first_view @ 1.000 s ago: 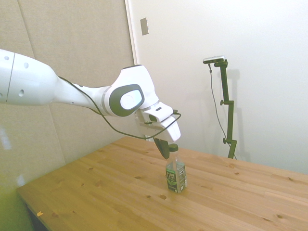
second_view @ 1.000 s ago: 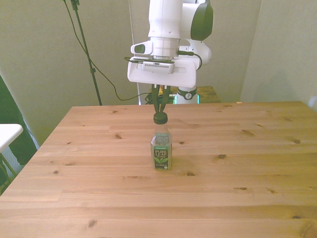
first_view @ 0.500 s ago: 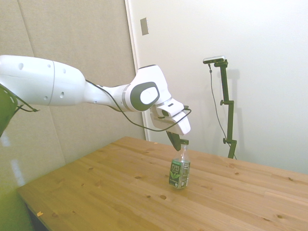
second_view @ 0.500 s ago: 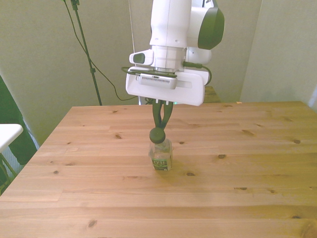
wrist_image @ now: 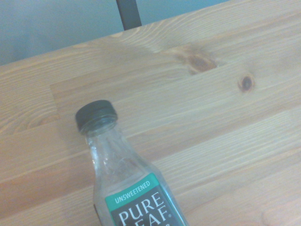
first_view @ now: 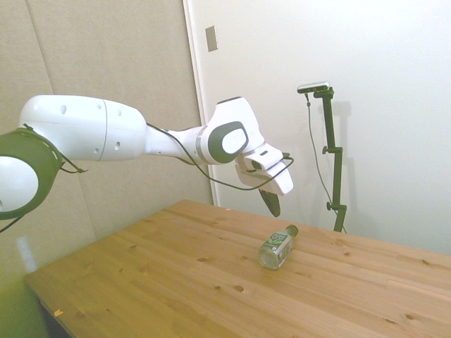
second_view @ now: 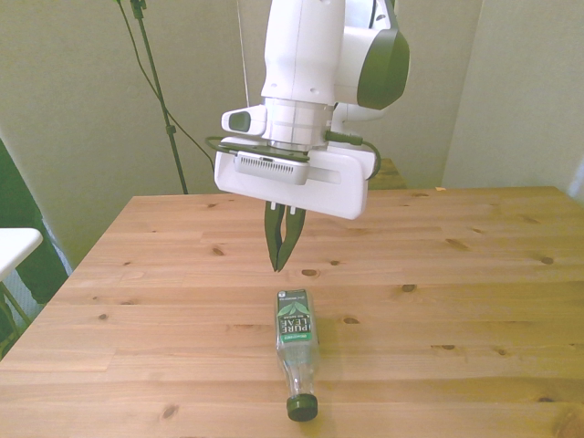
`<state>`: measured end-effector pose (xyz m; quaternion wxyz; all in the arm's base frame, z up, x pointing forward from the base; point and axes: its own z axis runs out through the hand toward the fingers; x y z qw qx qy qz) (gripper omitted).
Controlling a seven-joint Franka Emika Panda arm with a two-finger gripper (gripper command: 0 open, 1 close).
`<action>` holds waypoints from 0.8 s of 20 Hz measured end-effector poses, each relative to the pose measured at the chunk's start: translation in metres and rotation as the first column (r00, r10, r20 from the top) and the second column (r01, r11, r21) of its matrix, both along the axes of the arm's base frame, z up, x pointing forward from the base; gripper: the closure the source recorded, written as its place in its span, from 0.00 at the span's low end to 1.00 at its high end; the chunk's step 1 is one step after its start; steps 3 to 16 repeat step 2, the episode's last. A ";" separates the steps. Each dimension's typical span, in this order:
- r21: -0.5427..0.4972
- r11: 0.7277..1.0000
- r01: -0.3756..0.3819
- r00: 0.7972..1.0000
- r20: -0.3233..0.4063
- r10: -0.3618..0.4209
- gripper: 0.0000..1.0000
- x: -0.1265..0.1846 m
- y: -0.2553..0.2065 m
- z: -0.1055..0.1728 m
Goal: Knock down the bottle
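Bottle (second_view: 294,345) went from upright to flat on the table (second_view: 474,301), cap toward 6 o'clock in the front view. Your gripper (second_view: 277,265) hangs above its base, fingers pressed together (a blunt pusher, not a grasp).

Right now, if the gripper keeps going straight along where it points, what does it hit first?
Probably bare table, just behind the fallen bottle's base. The shut gripper points down, tips above the wood; depth is unclear.
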<state>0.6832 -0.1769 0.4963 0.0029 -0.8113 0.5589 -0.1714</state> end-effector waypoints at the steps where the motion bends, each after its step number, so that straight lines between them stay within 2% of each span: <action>1: -0.002 1.000 0.001 1.000 0.005 -0.001 1.00 0.002 -0.001 -0.001; 16: -0.005 1.000 0.003 1.000 0.011 -0.003 1.00 0.005 -0.002 -0.001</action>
